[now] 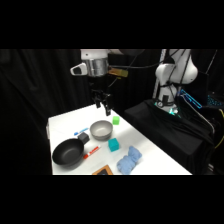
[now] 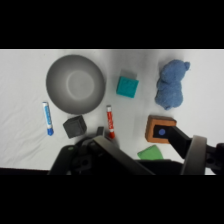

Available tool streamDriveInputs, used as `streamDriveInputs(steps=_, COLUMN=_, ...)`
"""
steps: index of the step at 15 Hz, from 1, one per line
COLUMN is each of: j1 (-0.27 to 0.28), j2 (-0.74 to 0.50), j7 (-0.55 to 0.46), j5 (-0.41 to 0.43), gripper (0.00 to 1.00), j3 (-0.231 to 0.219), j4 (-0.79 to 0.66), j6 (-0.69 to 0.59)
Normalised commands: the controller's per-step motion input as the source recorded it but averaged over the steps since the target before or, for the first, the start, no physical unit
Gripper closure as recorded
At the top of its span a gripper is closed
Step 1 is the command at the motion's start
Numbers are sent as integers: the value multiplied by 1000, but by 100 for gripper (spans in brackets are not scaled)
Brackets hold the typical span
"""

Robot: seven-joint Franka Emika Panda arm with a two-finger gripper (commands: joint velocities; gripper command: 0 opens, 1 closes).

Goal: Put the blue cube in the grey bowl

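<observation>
The gripper (image 1: pixel 104 106) hangs high above the far part of the white table (image 1: pixel 150 150), empty and well apart from everything below; it stands open. The blue cube (image 1: pixel 114 144) sits on the table just beside the grey bowl (image 1: pixel 101 130), on the side nearer the camera in the side view, not touching it. The main risk from here is picking the wrong thing: a smaller green cube (image 1: pixel 116 120) lies near the bowl's far side, closer to the gripper as it hangs now, and a dark grey cube (image 2: pixel 74 126) sits near the bowl too. A second risk is the tight gap: a descent that drifts toward the bowl could catch its rim and shove it, or nudge the cube out of line. The red marker (image 2: pixel 110 121) lies near the cube and could be knocked as well. The light blue plush toy (image 2: pixel 171 84) sits on the cube's other side, probably far enough away not to interfere. In the wrist view the blue cube (image 2: pixel 128 86) looks like a small teal block with flat faces and clean edges, resting squarely, much smaller than the bowl (image 2: pixel 76 84), which is round and appears empty.
</observation>
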Motion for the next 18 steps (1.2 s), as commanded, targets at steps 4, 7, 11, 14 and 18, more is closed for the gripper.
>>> streamDriveInputs(steps=4, j1=-7, j2=-55, j7=80, j5=-8, gripper=0, j3=20, j4=-68, j6=58)
streamDriveInputs(steps=7, j1=3, j2=-113, j7=188, j5=5, gripper=0, j3=21, j4=-229, j6=236)
streamDriveInputs(steps=11, j1=9, j2=-76, j7=239, j5=12, gripper=0, j3=16, j4=-295, j6=402)
streamDriveInputs(steps=14, j1=13, j2=-7, j7=220, j5=9, gripper=0, j3=9, j4=-256, j6=430)
streamDriveInputs(steps=18, j1=17, j2=61, j7=152, j5=67, gripper=0, j3=11, j4=-175, j6=383)
